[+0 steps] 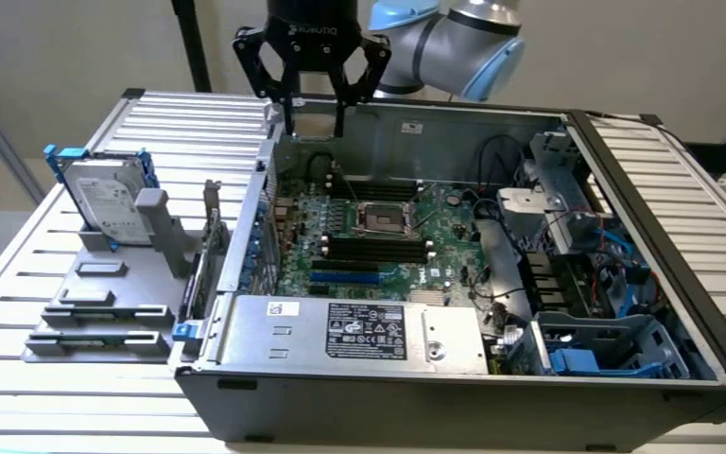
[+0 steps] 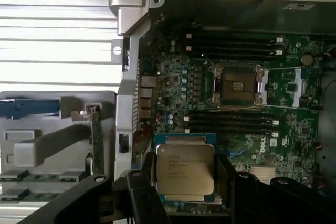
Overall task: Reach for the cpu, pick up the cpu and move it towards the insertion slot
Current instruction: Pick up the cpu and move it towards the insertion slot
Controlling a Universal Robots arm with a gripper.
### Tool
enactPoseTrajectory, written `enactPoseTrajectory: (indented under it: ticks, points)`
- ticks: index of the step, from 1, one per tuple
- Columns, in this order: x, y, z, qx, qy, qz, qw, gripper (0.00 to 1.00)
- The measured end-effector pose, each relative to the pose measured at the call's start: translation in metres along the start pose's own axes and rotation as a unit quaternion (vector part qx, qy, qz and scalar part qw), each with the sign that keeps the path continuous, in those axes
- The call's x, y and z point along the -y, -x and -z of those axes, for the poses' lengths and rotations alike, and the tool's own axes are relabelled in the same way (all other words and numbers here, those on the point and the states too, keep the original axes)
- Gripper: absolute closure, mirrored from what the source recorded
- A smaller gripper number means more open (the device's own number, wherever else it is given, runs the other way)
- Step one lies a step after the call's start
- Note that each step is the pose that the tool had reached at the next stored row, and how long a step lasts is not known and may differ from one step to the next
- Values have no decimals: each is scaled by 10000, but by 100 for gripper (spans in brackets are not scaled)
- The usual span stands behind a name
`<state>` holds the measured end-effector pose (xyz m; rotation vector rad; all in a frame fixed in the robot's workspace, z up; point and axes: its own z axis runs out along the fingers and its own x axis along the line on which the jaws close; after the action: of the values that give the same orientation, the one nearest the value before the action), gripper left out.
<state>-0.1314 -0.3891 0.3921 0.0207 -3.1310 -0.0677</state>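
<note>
The cpu (image 2: 185, 171), a flat square chip with a silvery top and printed text, sits between my gripper's (image 2: 185, 190) two black fingers (image 2: 143, 195), which are shut on its edges. In the exterior view my gripper (image 1: 314, 130) hangs over the back left edge of the open computer case, above the motherboard. The insertion slot (image 1: 386, 219) is a square socket with a shiny metal frame and dark centre in the middle of the green board. In the wrist view the insertion slot (image 2: 237, 86) lies apart from the held chip, across a row of black memory slots.
A silver hard drive (image 1: 109, 200) with blue rails stands in a grey fixture (image 1: 98, 293) at the exterior view's left, outside the case. The case wall (image 1: 243, 236), a power supply (image 1: 356, 331), cables and drive bays (image 1: 590, 284) surround the board.
</note>
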Motion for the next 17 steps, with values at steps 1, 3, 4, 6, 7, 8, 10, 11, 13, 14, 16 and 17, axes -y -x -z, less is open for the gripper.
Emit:
enactPoseTrajectory:
  ticks: [1,3,4,6,7,8,10,11,13,14,16,17]
  points:
    - [-28,32,-7,0,0,0,10000,45]
    - [-87,100,-20,1,0,0,10000,45]
    - [-115,133,-27,0,0,0,10000,45]
    - [-170,203,-42,0,-1,0,10000,45]
    - [-195,240,-50,0,-2,0,10000,45]
    - [-220,279,-59,0,-2,0,10000,45]
    - [-268,360,-78,0,-3,0,10000,45]
    - [-290,404,-88,0,-4,0,10000,45]
    - [-333,492,-111,0,-6,0,10000,45]
    - [-354,537,-123,0,-7,0,10000,45]
    - [-393,631,-152,0,-10,0,10000,45]
    - [-411,677,-167,0,-11,0,10000,45]
